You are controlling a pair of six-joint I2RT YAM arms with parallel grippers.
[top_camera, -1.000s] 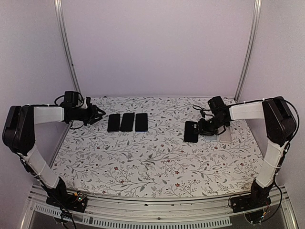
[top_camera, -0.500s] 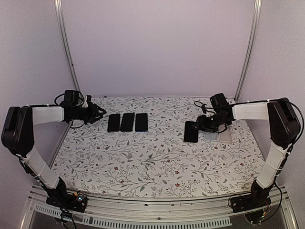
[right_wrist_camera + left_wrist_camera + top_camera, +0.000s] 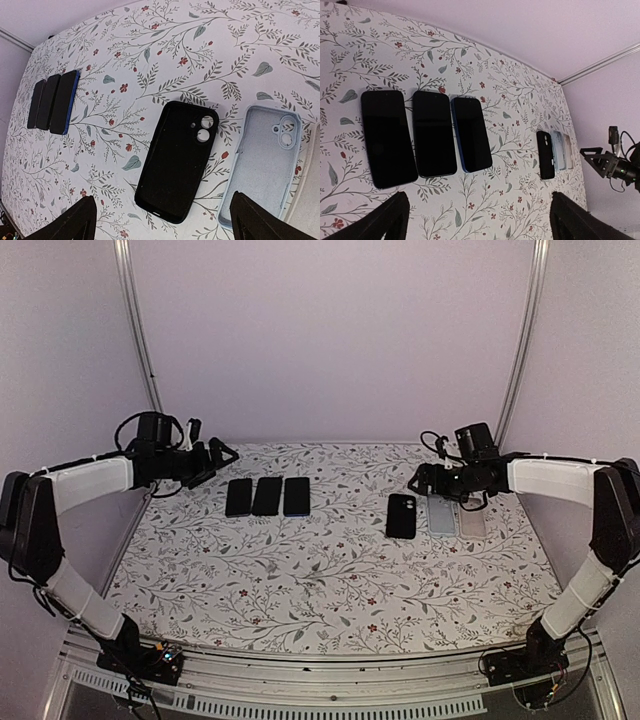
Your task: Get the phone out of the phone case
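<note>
The empty black rubber phone case [image 3: 176, 160] lies lengthwise just before the right gripper [image 3: 422, 480]. The left gripper [image 3: 212, 440] is well apart from it. Both gape wide, holding nothing.

Over the last 1 second both arms have lifted. The left gripper [image 3: 212, 445] has risen and spread its jaws wide. The right gripper [image 3: 420, 478] has pulled up and back, opening, uncovering the light-blue case [image 3: 441, 516].
</note>
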